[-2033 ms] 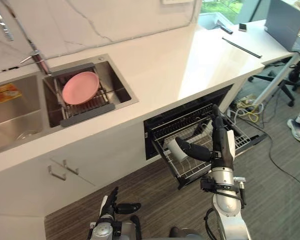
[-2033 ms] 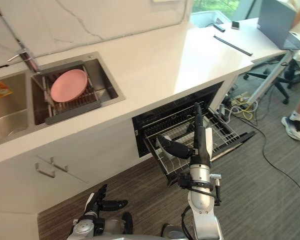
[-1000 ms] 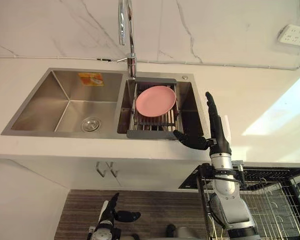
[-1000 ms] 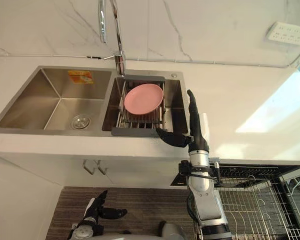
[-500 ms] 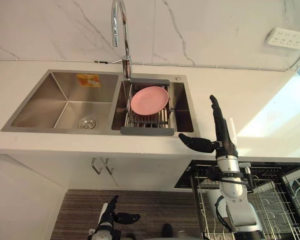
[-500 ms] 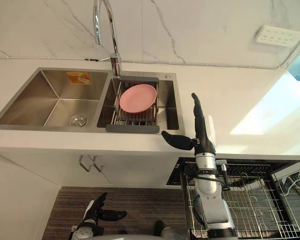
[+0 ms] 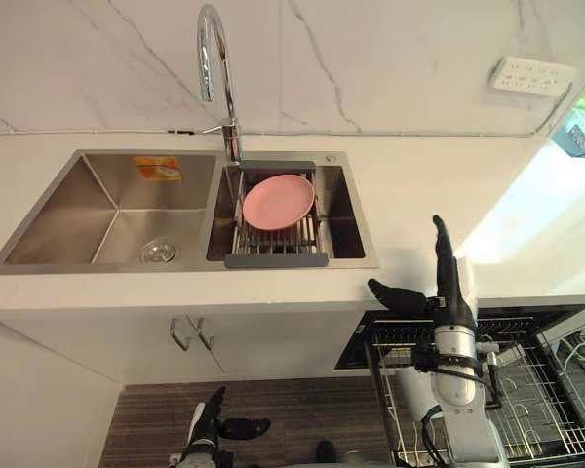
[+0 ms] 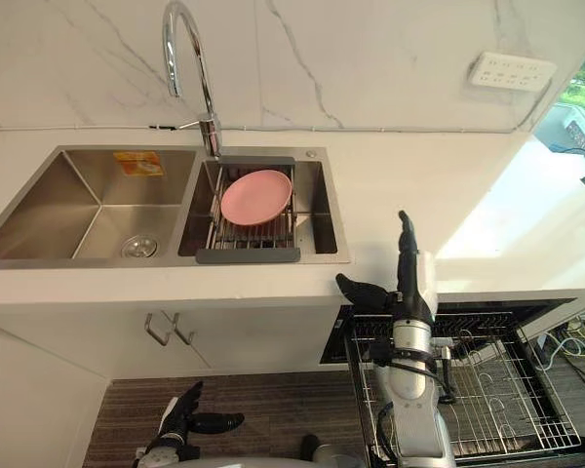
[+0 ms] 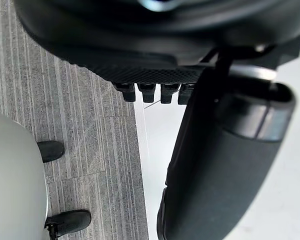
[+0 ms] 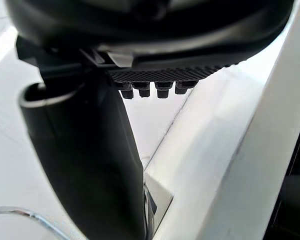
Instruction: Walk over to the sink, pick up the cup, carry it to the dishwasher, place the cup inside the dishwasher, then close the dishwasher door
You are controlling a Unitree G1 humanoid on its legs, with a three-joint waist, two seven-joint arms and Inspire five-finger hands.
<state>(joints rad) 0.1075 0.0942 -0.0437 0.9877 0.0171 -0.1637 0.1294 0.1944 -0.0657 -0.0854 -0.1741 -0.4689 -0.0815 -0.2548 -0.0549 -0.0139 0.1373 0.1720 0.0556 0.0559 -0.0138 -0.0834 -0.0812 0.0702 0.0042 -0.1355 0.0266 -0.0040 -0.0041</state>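
My right hand [image 7: 447,304] is raised over the counter's front edge, just right of the sink [image 7: 175,263] and above the pulled-out dishwasher rack [image 7: 526,409]. Its fingers point forward, the thumb [image 10: 90,160] sticks out toward the sink, and it is open with nothing in it. My left hand [image 7: 213,424] hangs low near the floor, open and also holding nothing. The sink has two steel basins. In the right basin a drain rack holds a pink plate [image 7: 278,202].
A tall chrome faucet [image 7: 214,58] rises behind the sink. White counter [image 8: 419,195] runs right toward a bright window, with a wall socket [image 7: 531,73] above. Cabinet handles [image 7: 190,336] are below the sink. The striped floor [image 9: 90,150] lies beneath.
The camera swung from the open dishwasher rack round to the sink, and the rack stayed in view. My right hand stayed raised and open and now stands further right of the sink.
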